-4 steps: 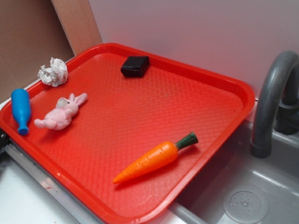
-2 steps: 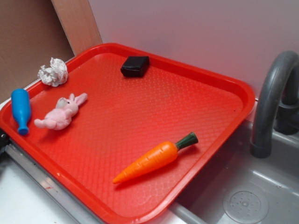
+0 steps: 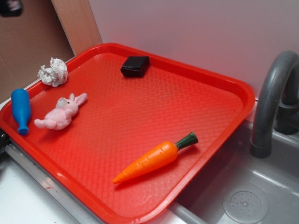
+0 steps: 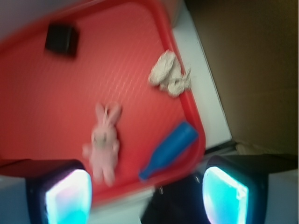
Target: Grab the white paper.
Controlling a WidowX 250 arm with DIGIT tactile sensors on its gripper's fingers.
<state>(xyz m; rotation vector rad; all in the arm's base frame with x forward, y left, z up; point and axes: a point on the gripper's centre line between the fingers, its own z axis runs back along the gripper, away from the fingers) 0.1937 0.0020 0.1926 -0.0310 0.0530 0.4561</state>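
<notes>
The white paper (image 3: 53,72) is a small crumpled ball on the red tray's (image 3: 224,79) far left rim. It also shows in the wrist view (image 4: 169,74), blurred, at the tray's edge. My gripper (image 4: 147,196) is open and empty, high above the tray's near left edge. Its two pads glow cyan at the bottom of the wrist view, wide apart. In the exterior view only a dark bit of the gripper (image 3: 10,7) shows at the top left corner, above and left of the paper.
On the tray lie a pale pink plush bunny (image 3: 60,114), a blue bottle (image 3: 21,110), a black block (image 3: 135,66) and an orange carrot (image 3: 152,158). A grey faucet (image 3: 271,102) and sink (image 3: 245,205) stand at the right. A brown board (image 3: 28,37) rises behind the paper.
A dark part of the gripper has come into the exterior view's top left corner. The objects on the tray have not moved.
</notes>
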